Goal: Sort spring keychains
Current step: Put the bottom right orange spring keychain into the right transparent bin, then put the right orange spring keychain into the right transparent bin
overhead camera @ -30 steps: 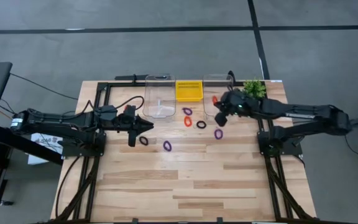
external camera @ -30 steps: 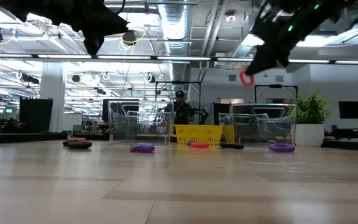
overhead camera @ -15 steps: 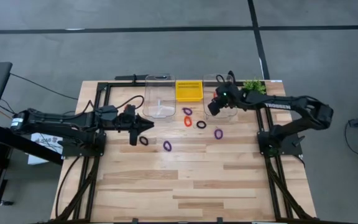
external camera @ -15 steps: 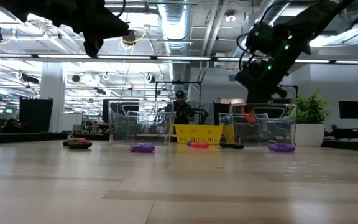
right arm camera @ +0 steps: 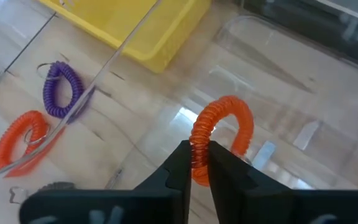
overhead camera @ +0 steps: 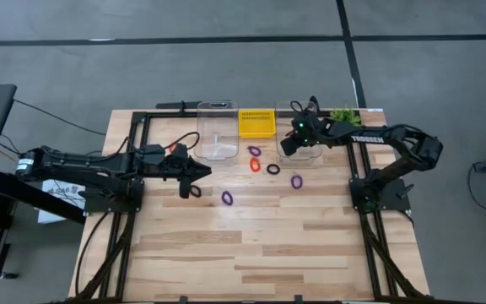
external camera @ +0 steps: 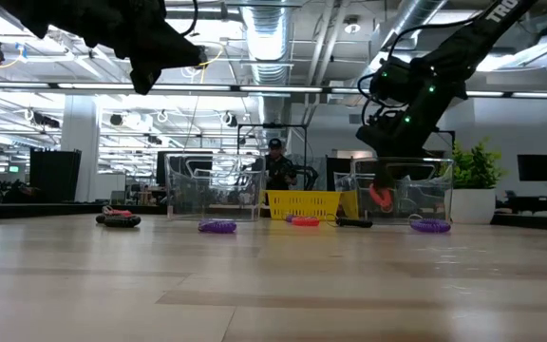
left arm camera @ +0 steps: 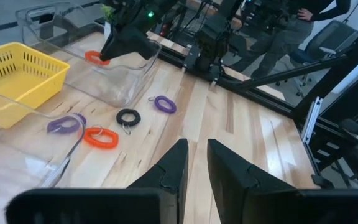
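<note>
**Right claw in the bin with an orange ring**

My right claw (right arm camera: 196, 163) pinches an orange ring (right arm camera: 219, 138) between its fingertips, which sit close together on the coil. It hangs inside the right clear bin (overhead camera: 304, 111), and in the low view the ring (external camera: 381, 197) shows through the bin wall (external camera: 433, 185), below the claw and above the floor of the bin.

Just beside that bin is the yellow basket (overhead camera: 257, 123), and past it the left clear bin (overhead camera: 216, 135).

On the table in front of the basket I see a purple ring (overhead camera: 254, 151) touching another orange ring (overhead camera: 254, 165), then a black ring (overhead camera: 273, 169) and a purple ring (overhead camera: 296, 181) nearer the right arm. Another purple ring (overhead camera: 227, 198) lies alone toward the table's middle.

My left claw (left arm camera: 193, 163) hangs above the table, well apart from the bins, holding nothing, its fingers nearly together with a narrow gap. A dark ring (overhead camera: 195, 191) lies on the table far below it, back toward the left arm.
</note>
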{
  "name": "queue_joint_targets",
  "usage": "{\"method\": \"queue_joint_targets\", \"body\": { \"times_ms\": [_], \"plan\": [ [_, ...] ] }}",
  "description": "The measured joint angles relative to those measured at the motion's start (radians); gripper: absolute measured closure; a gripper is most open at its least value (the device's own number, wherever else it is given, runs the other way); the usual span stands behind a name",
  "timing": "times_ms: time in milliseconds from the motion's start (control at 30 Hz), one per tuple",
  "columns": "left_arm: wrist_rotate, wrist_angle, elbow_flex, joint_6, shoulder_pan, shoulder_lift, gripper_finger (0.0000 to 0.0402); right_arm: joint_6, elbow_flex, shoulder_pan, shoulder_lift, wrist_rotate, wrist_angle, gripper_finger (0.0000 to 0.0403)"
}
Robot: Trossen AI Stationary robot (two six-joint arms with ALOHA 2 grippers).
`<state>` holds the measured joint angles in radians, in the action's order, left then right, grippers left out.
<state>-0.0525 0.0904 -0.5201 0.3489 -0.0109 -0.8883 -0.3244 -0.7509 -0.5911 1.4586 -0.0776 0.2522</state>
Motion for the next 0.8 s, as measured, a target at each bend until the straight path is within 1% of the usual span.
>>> {"method": "queue_joint_targets", "body": {
  "times_ms": [500, 633, 800],
  "plan": [
    [-0.008, 0.000, 0.000, 0.000, -0.003, 0.000, 0.0344, -0.001, 0.000, -0.007, -0.001, 0.000, 0.000, 0.0303],
    [-0.008, 0.000, 0.000, 0.000, -0.003, 0.000, 0.0344, -0.016, 0.000, -0.007, -0.038, -0.001, -0.011, 0.0293],
    [-0.008, 0.000, 0.000, 0.000, -0.004, 0.000, 0.0344, 0.000, 0.000, -0.005, -0.136, -0.001, -0.065, 0.0292]
  ]
}}
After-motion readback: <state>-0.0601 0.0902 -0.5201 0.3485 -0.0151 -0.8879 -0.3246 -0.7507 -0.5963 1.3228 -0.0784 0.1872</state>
